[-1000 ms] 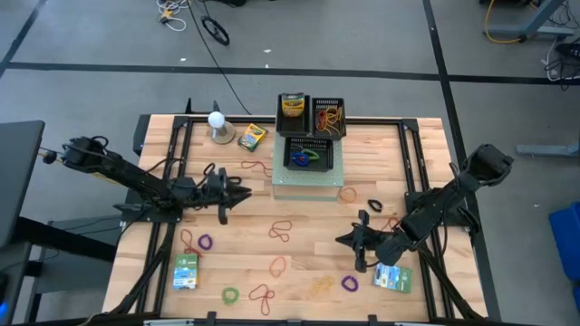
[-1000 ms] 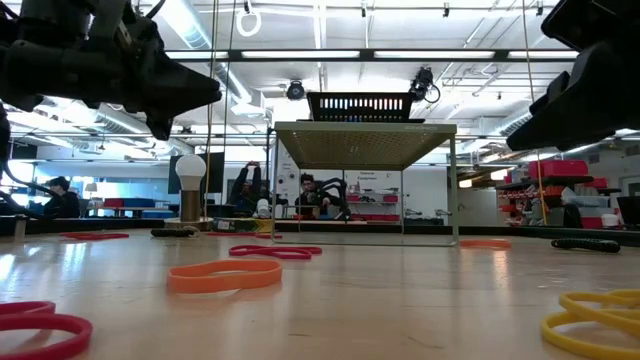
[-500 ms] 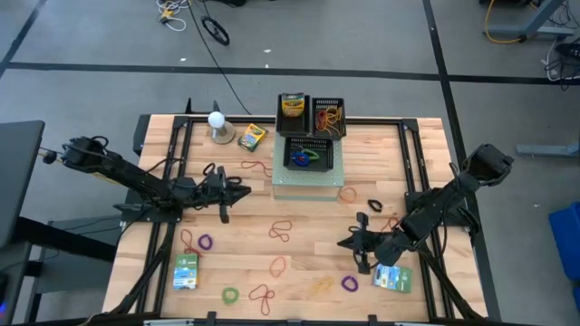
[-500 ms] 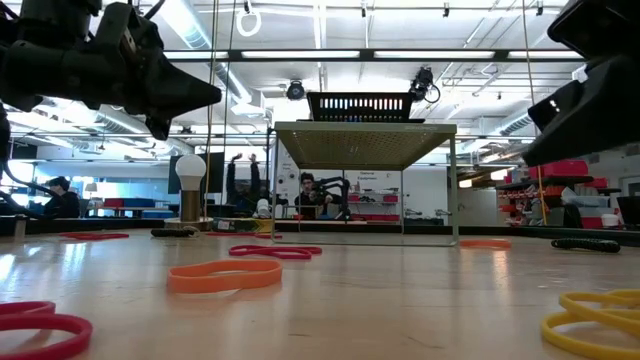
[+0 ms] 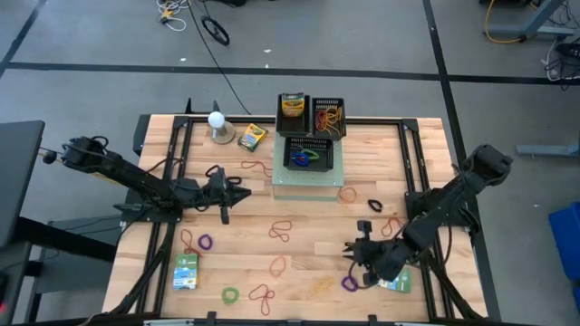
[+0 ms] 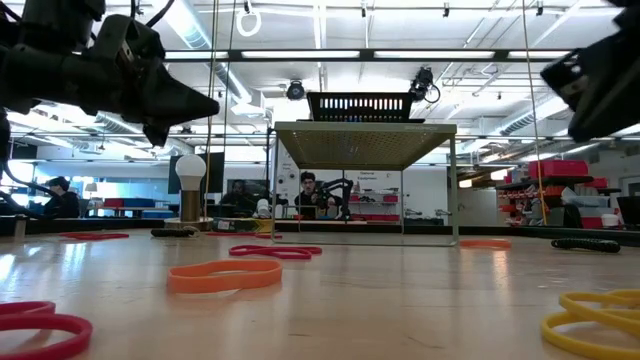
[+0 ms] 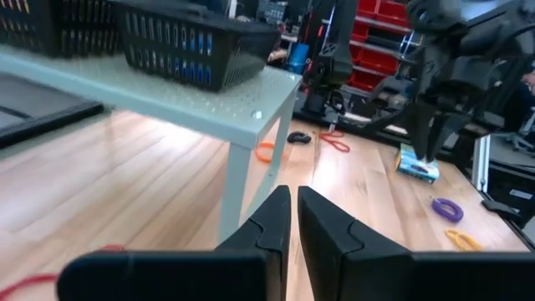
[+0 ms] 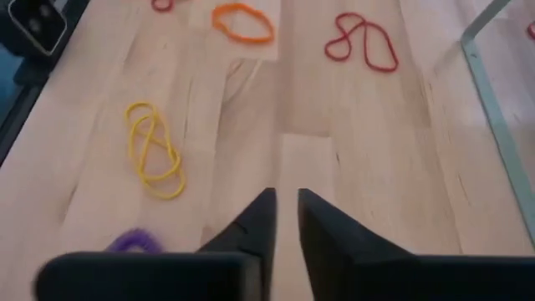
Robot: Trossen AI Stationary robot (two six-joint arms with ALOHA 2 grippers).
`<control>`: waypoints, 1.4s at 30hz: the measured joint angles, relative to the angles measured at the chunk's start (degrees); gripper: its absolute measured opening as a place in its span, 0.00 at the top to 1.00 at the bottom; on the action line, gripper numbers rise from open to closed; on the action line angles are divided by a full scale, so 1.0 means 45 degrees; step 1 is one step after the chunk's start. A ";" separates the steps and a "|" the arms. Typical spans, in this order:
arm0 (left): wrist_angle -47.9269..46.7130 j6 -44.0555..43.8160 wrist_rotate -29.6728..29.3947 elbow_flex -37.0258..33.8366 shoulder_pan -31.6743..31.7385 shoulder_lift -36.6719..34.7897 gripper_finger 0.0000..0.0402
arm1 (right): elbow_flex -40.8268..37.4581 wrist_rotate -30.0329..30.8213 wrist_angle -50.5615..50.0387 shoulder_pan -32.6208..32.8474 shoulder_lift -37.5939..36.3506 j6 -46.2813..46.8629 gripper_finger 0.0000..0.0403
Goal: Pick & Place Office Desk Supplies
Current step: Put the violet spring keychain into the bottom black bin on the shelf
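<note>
Wooden tabletop [image 5: 299, 249] strewn with rubber bands. Left gripper [image 5: 237, 192] at nine o'clock of the raised stand [image 5: 308, 177], hovering above the boards, fingers narrowed to a slit, nothing between them; likely lining up on a band. Right gripper [image 5: 355, 254] low at five o'clock, jaws parted slightly and empty, nosing toward the purple band [image 5: 349, 283] and yellow band [image 8: 155, 149] beside the packet [image 5: 395, 282]. Baskets [image 5: 313, 113] on the stand probably meant as the drop-off.

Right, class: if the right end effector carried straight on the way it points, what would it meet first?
Likely bare tabletop: the right end effector aims down at wood between the orange rubber band and the red rubber band, though depth is uncertain.
</note>
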 joint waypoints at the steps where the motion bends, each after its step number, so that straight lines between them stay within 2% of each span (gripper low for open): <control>1: -0.0121 -0.0091 0.0000 -0.0005 0.0000 0.0004 0.93 | 0.0253 -0.0011 -0.0410 0.0140 0.0155 0.0223 0.80; 6: -0.0360 -0.0336 0.0000 -0.0005 0.0000 0.0004 0.93 | 0.1506 -0.0504 -0.1649 0.0580 0.1738 0.1157 0.70; 14: -0.0339 -0.0337 0.0000 -0.0005 0.0000 0.0004 0.93 | 0.4200 -0.1300 -0.3936 0.0569 0.4248 0.1144 0.64; 25: -0.0339 -0.0289 0.0039 -0.0005 0.0000 0.0004 0.93 | 0.4518 -0.3062 -0.4433 0.0081 0.4459 0.1123 0.50; 30: -0.0322 -0.0289 0.0005 -0.0005 0.0000 0.0004 0.93 | 0.4216 -0.3436 -0.4112 0.0001 0.4459 0.1144 0.50; 37: -0.0320 -0.0231 0.0005 -0.0005 0.0000 0.0004 0.93 | 0.4180 -0.3872 -0.3820 -0.0288 0.4461 0.1061 0.56; 42: -0.0320 -0.0217 0.0005 -0.0005 0.0000 0.0004 0.93 | 0.4187 -0.4522 -0.3707 -0.0411 0.5044 0.0720 0.59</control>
